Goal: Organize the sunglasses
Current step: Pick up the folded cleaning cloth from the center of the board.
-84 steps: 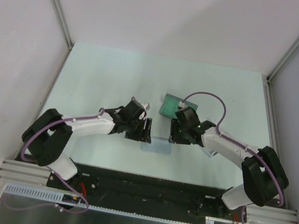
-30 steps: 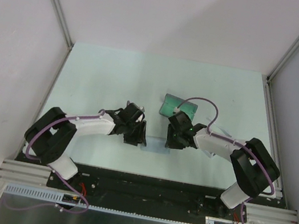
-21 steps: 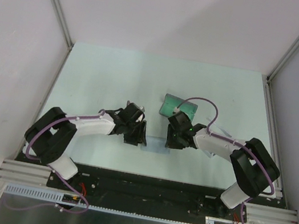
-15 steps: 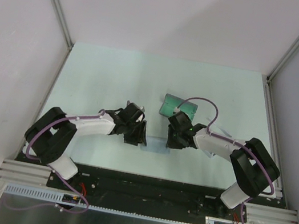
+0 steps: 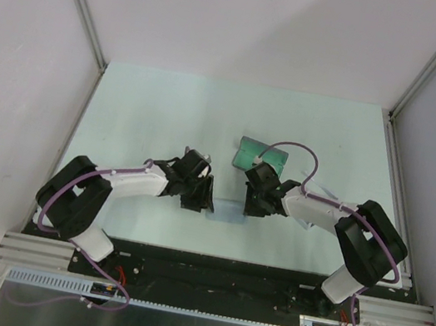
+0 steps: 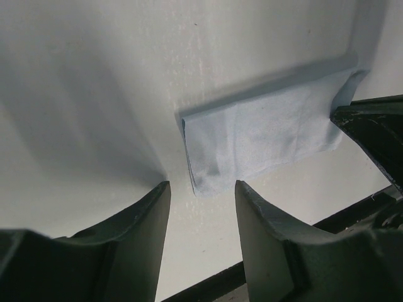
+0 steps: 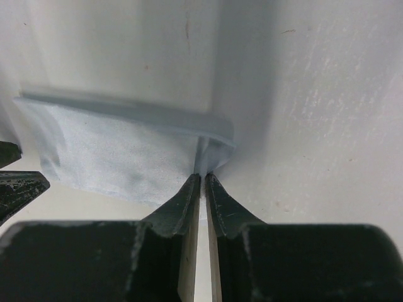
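Note:
A folded grey-blue cloth (image 5: 226, 213) lies flat on the table between my two grippers. My right gripper (image 7: 203, 176) is shut on the cloth's (image 7: 119, 151) right-hand edge, and a small fold of fabric rises from between its tips. In the top view the right gripper (image 5: 251, 206) sits at the cloth's right end. My left gripper (image 6: 201, 185) stands open just short of the near corner of the cloth (image 6: 264, 141), touching nothing; from above, the left gripper (image 5: 208, 197) is at the cloth's left end. I cannot make out the sunglasses in any view.
A dark greenish rectangular case (image 5: 257, 155) lies just behind the right gripper. Metal rails (image 5: 96, 40) and pale walls frame the light table (image 5: 168, 112). The black mounting bar (image 5: 215, 272) with both arm bases runs along the near edge.
The right gripper's jaws have closed onto the cloth's edge. Before that, the right arm came down and in towards the cloth. The left gripper has partly closed in place.

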